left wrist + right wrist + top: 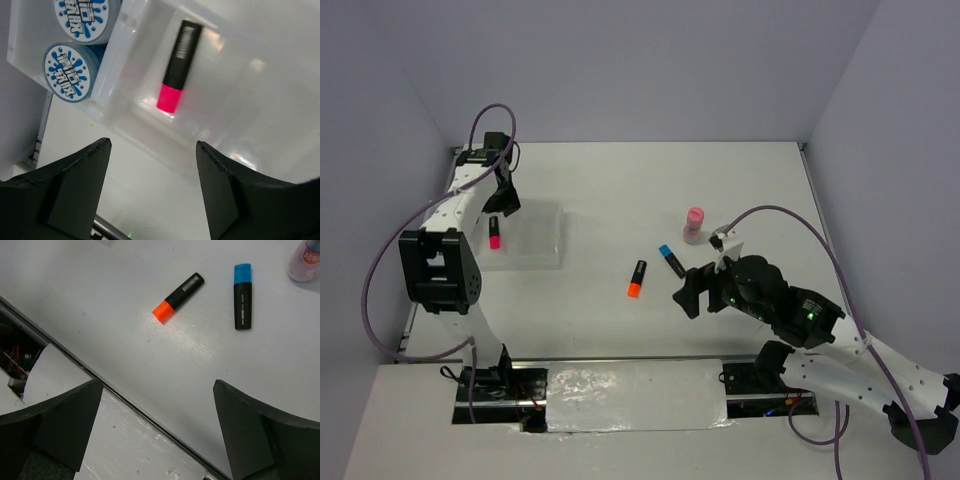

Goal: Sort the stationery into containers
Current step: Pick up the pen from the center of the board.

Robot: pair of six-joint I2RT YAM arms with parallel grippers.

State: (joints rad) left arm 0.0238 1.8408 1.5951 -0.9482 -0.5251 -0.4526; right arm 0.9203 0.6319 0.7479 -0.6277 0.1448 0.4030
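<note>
The white translucent tray (542,245) sits at the left of the table. The pink-tipped marker (494,237) lies in it, also seen in the left wrist view (177,65) in a middle compartment. Two blue tubs with blue-and-white lids lie in the neighbouring compartment. My left gripper (503,202) hovers over the tray, open and empty. The orange-tipped marker (636,279) and blue-tipped marker (671,260) lie mid-table; both show in the right wrist view (177,296) (243,296). The pink-capped tube (694,224) stands upright behind them. My right gripper (692,292) is open and empty, right of the orange marker.
A metal rail and white board (630,390) run along the table's near edge, between the arm bases. Grey walls close the table at the back and both sides. The left arm's purple cable (380,270) loops at the left edge.
</note>
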